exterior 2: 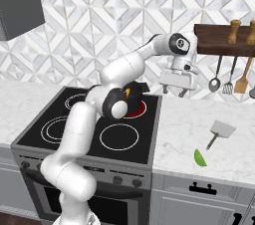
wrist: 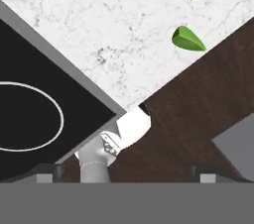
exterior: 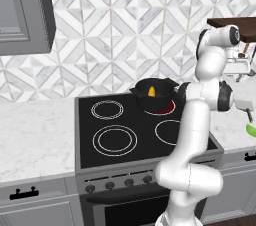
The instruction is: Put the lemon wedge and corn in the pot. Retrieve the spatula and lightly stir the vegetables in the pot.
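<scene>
Pincer [exterior 2: 177,88] spread, empty, high over bench [exterior 2: 184,119]; spatula [exterior 2: 221,130] lies right, green wedge likely next; pot [exterior: 154,96] holds yellow piece.

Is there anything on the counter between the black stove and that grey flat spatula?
Nothing: in the right base view, only bare white marble counter lies between the stove's edge and the spatula. The green wedge lies nearer the front, off that line.

The pot [exterior 2: 133,100] sits on the stove's [exterior 2: 74,134] back right burner with a yellow piece inside. The gripper [exterior 2: 175,89] hangs above the counter [exterior 2: 199,119], just right of the stove. Spatula [exterior 2: 220,131] lies on the counter well right of and below the fingers (wedge [exterior 2: 199,158] just in front of it). Ladles [exterior 2: 215,83] hang on the wall behind.
</scene>
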### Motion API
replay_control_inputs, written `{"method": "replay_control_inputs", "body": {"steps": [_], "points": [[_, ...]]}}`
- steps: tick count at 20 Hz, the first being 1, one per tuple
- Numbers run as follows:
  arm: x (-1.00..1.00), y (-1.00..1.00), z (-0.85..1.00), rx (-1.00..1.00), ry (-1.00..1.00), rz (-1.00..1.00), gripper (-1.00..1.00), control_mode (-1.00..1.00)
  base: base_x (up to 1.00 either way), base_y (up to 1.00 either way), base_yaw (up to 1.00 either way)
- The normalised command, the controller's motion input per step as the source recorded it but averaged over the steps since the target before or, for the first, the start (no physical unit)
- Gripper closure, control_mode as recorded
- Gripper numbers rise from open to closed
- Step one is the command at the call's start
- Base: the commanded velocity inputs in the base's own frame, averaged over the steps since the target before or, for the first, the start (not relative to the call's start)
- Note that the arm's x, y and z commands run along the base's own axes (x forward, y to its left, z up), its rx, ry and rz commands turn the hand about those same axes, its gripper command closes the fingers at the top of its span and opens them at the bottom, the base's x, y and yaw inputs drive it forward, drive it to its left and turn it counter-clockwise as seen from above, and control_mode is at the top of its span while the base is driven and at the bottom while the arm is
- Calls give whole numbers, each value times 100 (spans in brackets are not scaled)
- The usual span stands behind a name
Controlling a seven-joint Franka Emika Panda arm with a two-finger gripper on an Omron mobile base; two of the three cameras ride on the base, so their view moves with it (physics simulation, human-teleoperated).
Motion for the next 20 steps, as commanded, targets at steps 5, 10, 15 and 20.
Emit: {"method": "replay_control_inputs", "body": {"steps": [5,10,15,20], "points": [[-100,-80,-67,0,6,-2,-100,-100,0,0,0],[-100,-65,-59,0,3,0,-100,-100,0,0,0],[-100,-34,-51,0,-1,0,-100,-100,0,0,0],[-100,0,-25,-2,-25,0,-100,-100,0,0,0]]}}
